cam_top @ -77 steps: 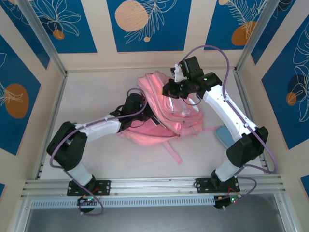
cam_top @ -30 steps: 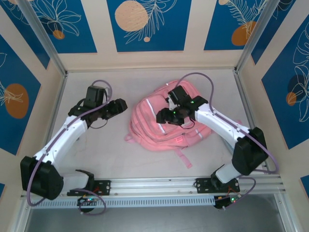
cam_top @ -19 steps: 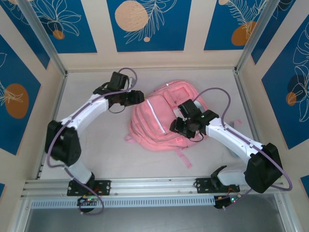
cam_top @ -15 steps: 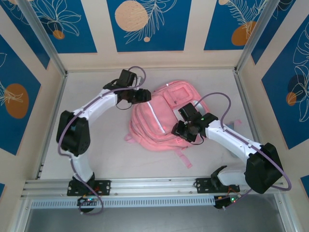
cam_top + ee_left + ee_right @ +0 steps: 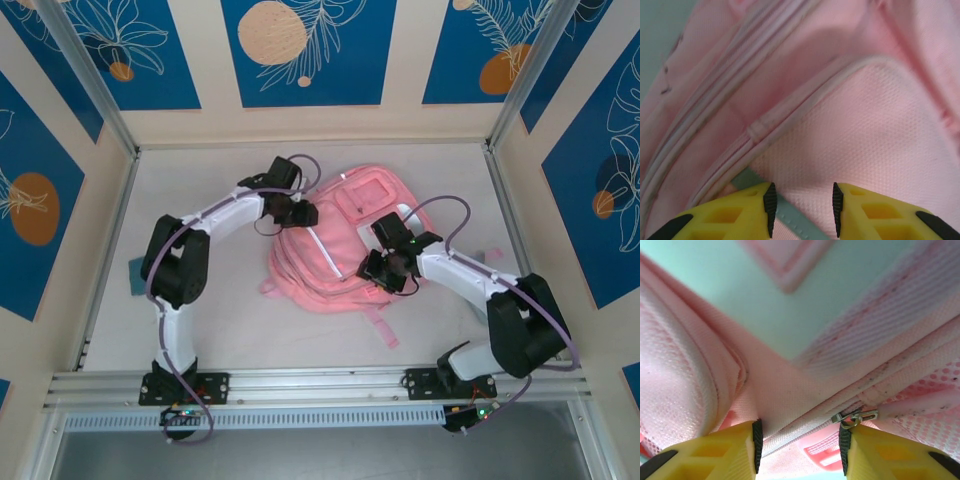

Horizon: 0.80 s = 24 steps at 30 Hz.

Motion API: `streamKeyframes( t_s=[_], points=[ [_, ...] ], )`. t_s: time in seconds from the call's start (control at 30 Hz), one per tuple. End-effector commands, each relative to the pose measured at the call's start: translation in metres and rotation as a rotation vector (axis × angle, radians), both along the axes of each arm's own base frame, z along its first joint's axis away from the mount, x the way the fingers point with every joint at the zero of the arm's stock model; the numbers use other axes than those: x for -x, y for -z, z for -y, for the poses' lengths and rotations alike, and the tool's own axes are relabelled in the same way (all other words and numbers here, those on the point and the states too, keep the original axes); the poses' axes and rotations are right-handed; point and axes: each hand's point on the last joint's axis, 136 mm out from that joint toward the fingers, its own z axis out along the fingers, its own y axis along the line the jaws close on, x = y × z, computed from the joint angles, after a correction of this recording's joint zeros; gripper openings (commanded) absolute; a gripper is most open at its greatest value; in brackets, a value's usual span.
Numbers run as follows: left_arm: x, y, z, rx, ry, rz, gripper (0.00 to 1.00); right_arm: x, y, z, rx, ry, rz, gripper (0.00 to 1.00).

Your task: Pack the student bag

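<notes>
Arms: two, bases bolted at the bottom edge of the top view, the left arm [image 5: 180, 270] and right arm [image 5: 485, 290] both reaching up toward frame centre.
Table: pale grey surface [image 5: 230, 320], and everything sits on it.
Strap: one pink strap [image 5: 380, 325] trails off the bag's lower edge toward the bottom of the frame, lying flat.
Right gripper: down on the bag's lower right part [image 5: 372, 268]. On the wrist camera the yellow fingers [image 5: 715, 452] stand apart, with pink fabric across the gap and nothing pinched.
Zip pull: one small metal pull [image 5: 856, 416], right at the tip of the right-hand finger's black pad, on a zip line running out to the right edge.
Student bag: one, by far the biggest thing here [image 5: 335, 265]. It is soft pink, lying flat just right of the table's centre, front face up, between the two grippers.
Pale strip: one [image 5: 315, 240], running slantwise down the bag's left half.
Front pocket: one squarish pocket [image 5: 362, 195] at the bag's upper end.
Left gripper: at the bag's upper left edge [image 5: 303, 213]. On its wrist camera the black pads [image 5: 770, 207] are parted over woven pink cloth and grip nothing, and a grey-green band [image 5: 790, 220] passes beside the left-hand one.
Teal bits: two, one [image 5: 135, 275] left of the left arm and one [image 5: 490, 255] beside the right arm. I cannot tell what they are.
Back wall: cream, with one blue panel carrying a peach circle [image 5: 300, 50] at top centre.
</notes>
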Motion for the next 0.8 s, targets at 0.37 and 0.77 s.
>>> streamKeyframes(
  t_s=[0.37, 0.77],
  points=[
    [0.131, 0.05, -0.033, 0.0, -0.033, -0.204, 0.33, -0.125, -0.012, -0.029, -0.005, -0.169, 0.163, 0.46],
    [0.148, 0.02, 0.061, 0.16, 0.024, -0.167, 0.34, -0.114, -0.084, -0.012, 0.013, -0.152, 0.251, 0.5]
  ],
)
